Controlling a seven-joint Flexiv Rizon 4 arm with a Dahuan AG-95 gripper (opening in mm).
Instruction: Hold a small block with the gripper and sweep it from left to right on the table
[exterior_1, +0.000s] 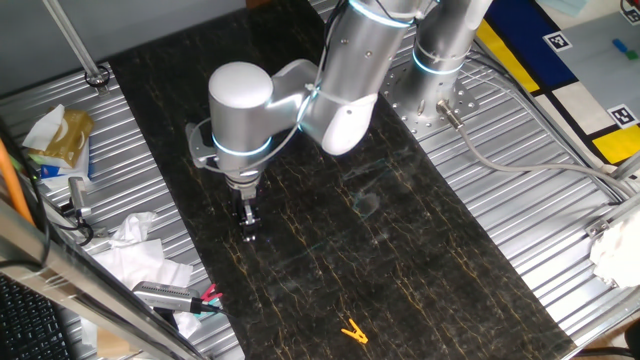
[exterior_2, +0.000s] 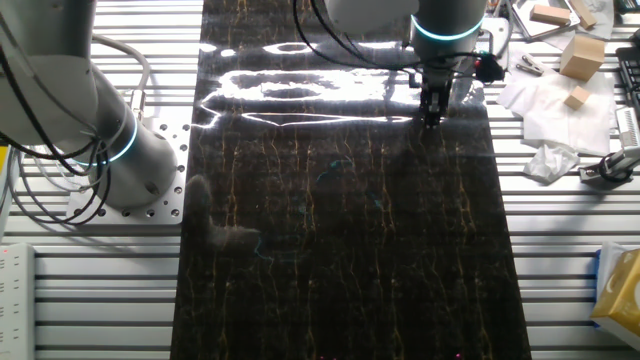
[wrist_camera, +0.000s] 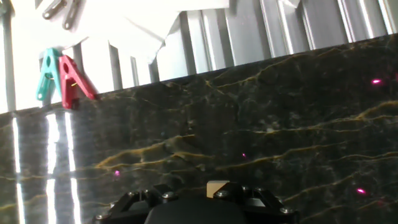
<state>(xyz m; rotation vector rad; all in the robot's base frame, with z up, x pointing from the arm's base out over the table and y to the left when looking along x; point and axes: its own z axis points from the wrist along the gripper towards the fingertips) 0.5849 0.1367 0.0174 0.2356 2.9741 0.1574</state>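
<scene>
My gripper (exterior_1: 248, 226) points straight down onto the left part of the dark veined table (exterior_1: 400, 260), its black fingers close together with their tips at the surface. In the other fixed view the gripper (exterior_2: 432, 112) stands near the table's (exterior_2: 340, 250) far right edge. In the hand view the small tan block (wrist_camera: 216, 187) shows between the finger parts of the gripper (wrist_camera: 198, 196) at the bottom edge, against the table (wrist_camera: 280, 124). The block is too small to make out in either fixed view.
A yellow clip (exterior_1: 353, 332) lies on the slab near the front. Crumpled tissue (exterior_1: 135, 250) and tools lie on the ribbed metal to the left. The arm's base stands beside the slab. Red (wrist_camera: 73, 79) and teal (wrist_camera: 45, 74) clips lie just off the slab's edge.
</scene>
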